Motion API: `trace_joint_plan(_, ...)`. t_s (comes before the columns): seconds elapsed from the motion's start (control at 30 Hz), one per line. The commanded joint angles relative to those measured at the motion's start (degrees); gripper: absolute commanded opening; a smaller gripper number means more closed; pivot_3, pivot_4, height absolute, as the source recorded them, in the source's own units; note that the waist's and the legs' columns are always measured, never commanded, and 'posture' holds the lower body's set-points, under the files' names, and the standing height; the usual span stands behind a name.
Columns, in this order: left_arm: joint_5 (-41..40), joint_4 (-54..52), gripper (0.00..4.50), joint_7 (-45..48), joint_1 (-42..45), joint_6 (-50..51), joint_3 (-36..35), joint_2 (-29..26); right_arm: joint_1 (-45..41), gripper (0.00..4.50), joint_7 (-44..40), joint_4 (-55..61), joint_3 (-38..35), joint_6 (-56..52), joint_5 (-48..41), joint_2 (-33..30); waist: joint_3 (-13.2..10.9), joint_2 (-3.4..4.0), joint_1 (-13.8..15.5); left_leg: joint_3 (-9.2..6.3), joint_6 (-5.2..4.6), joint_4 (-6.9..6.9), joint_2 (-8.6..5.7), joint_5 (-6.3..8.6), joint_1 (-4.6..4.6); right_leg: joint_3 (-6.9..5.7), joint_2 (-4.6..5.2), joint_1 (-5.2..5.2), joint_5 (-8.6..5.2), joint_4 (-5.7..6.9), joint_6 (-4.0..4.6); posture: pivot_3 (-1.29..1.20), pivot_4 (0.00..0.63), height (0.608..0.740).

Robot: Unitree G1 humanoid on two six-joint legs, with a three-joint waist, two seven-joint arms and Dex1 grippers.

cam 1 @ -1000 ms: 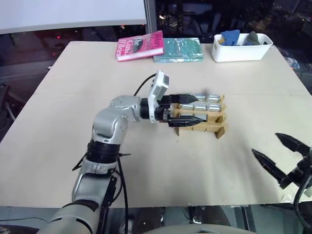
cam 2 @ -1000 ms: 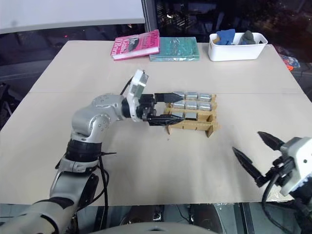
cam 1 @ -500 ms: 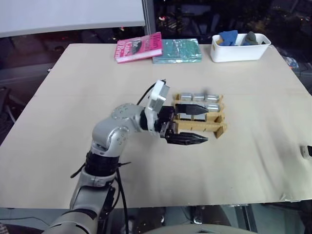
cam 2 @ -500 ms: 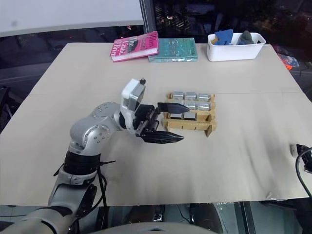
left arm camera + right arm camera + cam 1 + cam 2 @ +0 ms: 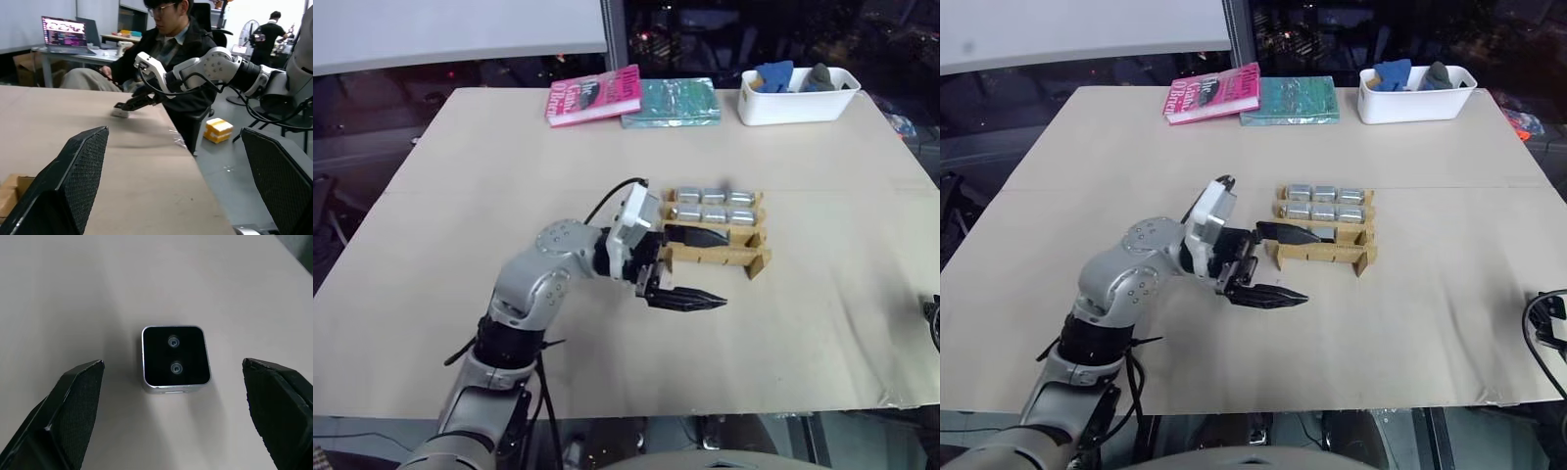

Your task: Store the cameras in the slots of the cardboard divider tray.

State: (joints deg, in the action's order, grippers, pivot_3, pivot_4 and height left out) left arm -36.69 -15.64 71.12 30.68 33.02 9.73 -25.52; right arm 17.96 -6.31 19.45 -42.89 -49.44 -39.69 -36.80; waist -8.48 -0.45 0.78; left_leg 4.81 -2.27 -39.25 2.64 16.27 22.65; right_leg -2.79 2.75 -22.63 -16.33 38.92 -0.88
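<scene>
The cardboard divider tray (image 5: 744, 257) lies mid-table with several silver cameras (image 5: 715, 213) filling its two far rows; the next row holds at least one more. My left gripper (image 5: 705, 266) is open and empty, level, its upper finger over the tray's near-left corner and its lower finger in front of the tray. Another camera (image 5: 175, 355), dark face up with two lenses, lies alone on the table near the right edge. My right gripper (image 5: 172, 364) hovers open above it, one finger on each side and neither touching. The left wrist view shows that gripper (image 5: 129, 104) over the small block (image 5: 120, 112).
A pink book (image 5: 594, 95), a teal book (image 5: 671, 101) and a white bin (image 5: 800, 95) with blue and grey items line the far edge. A person (image 5: 171, 44) sits beyond the table's right edge, close behind my right arm.
My left gripper has drawn back off the tray toward the near side, still open. My right arm has swung out to the right and down, leaving the head views' lower right.
</scene>
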Motion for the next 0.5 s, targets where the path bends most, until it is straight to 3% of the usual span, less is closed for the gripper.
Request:
trace_joint_plan(0.03,-0.22,-1.82,4.48,-0.23,-0.18,-1.4,-0.34,-0.53,-1.57,4.5,-0.66,-1.03,1.08,0.4,2.44,-0.62,0.0,0.0,-0.01,0.0,0.0,0.0,0.0,0.0,0.0,0.0,0.0,0.0,0.0,0.0,0.0,0.0,0.15,0.74)
trace_joint_plan(0.5,2.77,-1.44,4.48,-2.86,-0.56,-3.8,-0.34,-2.62,-6.31,4.5,-0.73,-6.28,3.5,-0.23,8.77,-0.08,0.0,0.01,0.02,-0.01,0.0,0.01,-0.01,0.0,0.01,0.02,0.0,-0.02,0.0,-0.01,0.0,0.0,0.15,0.74)
